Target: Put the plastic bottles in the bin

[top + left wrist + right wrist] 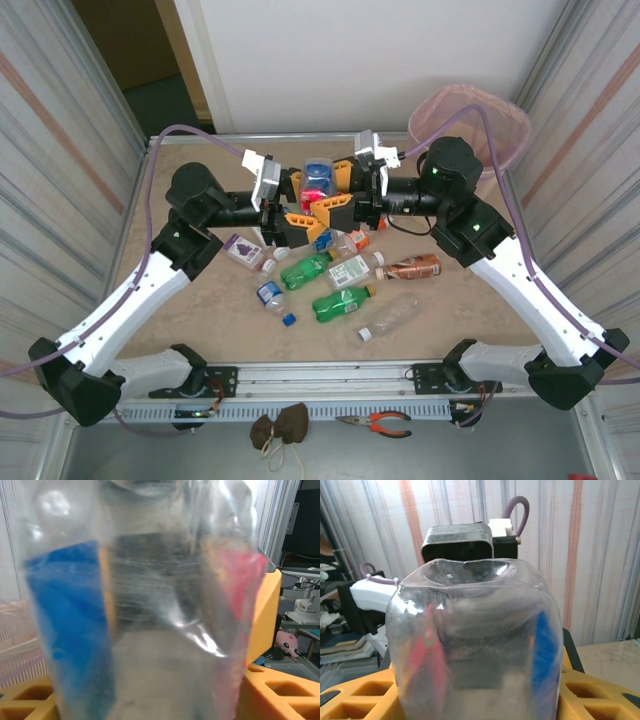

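Note:
A clear plastic bottle (pixel 318 183) with a blue and red label hangs in the air above the middle of the table. My left gripper (pixel 301 201) reaches it from the left and my right gripper (pixel 337 191) from the right. In the right wrist view the bottle (pixel 475 645) sits base-up between the orange fingers (pixel 355 695), which press its sides. The left wrist view has the bottle (pixel 150 630) blurred and very close between the orange fingers (pixel 280 690); whether they grip it I cannot tell. The bin (pixel 500 112) stands at the far right corner.
Several more bottles lie on the table in front of the grippers: two green ones (pixel 305 270) (pixel 343 303), a clear one (pixel 390 318), a brown one (pixel 415 267) and a purple-labelled one (pixel 243 250). Orange-handled pliers (pixel 375 425) rest on the near ledge.

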`<move>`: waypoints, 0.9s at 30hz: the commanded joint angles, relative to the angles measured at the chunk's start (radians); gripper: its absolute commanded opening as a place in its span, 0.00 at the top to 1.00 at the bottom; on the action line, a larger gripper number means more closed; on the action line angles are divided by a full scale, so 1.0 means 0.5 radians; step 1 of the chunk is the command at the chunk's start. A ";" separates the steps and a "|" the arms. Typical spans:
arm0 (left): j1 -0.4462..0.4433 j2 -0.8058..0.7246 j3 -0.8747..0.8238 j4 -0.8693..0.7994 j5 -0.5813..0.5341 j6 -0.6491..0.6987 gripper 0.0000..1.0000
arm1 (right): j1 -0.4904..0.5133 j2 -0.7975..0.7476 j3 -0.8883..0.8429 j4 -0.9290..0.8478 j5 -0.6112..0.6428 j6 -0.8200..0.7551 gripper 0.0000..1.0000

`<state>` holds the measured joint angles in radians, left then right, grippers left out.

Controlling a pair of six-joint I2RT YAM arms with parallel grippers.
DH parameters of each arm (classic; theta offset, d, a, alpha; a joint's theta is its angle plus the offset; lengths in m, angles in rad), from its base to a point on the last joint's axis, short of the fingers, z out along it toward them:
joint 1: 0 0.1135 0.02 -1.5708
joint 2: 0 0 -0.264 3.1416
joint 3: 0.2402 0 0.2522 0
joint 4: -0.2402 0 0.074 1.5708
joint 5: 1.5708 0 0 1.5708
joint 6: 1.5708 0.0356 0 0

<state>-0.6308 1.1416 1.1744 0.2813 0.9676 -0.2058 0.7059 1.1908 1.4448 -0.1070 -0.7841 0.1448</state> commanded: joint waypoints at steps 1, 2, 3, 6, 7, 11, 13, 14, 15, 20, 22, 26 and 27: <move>-0.016 -0.066 0.015 -0.023 -0.042 0.058 0.28 | -0.016 -0.047 0.062 0.002 0.112 -0.036 0.47; -0.015 -0.081 0.006 -0.037 -0.059 0.070 0.27 | -0.035 -0.056 0.065 -0.002 0.138 -0.030 0.48; -0.015 -0.092 -0.004 -0.056 -0.081 0.081 0.26 | -0.050 -0.058 0.062 -0.004 0.154 -0.023 0.48; -0.009 -0.151 -0.044 -0.142 -0.169 0.143 0.23 | -0.133 -0.080 0.072 -0.017 0.215 0.005 0.50; -0.006 -0.173 -0.061 -0.177 -0.214 0.163 0.23 | -0.170 -0.086 0.074 -0.025 0.234 0.022 0.50; 0.007 -0.235 -0.124 -0.296 -0.389 0.212 0.22 | -0.363 -0.093 0.086 -0.056 0.315 0.097 0.51; 0.014 -0.247 -0.148 -0.363 -0.469 0.234 0.22 | -0.500 -0.080 0.103 -0.090 0.357 0.152 0.52; 0.015 -0.250 -0.156 -0.383 -0.501 0.239 0.22 | -0.559 -0.073 0.111 -0.108 0.391 0.177 0.52; 0.014 -0.253 -0.164 -0.399 -0.527 0.240 0.22 | -0.626 -0.056 0.132 -0.145 0.442 0.205 0.53; 0.016 -0.247 -0.198 -0.410 -0.576 0.237 0.22 | -0.892 0.061 0.274 -0.395 0.729 0.242 0.56; 0.015 -0.236 -0.198 -0.409 -0.572 0.234 0.22 | -1.006 0.126 0.338 -0.486 0.864 0.286 0.57; 0.014 -0.213 -0.191 -0.403 -0.565 0.223 0.22 | -1.197 0.294 0.502 -0.691 1.109 0.324 0.61; 0.016 -0.206 -0.187 -0.403 -0.561 0.221 0.22 | -1.240 0.341 0.551 -0.748 1.165 0.321 0.61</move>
<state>-0.6277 1.0363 1.0821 0.0742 0.6933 -0.1074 0.1284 1.3190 1.6588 -0.3786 -0.3336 0.2741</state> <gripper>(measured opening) 0.782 0.444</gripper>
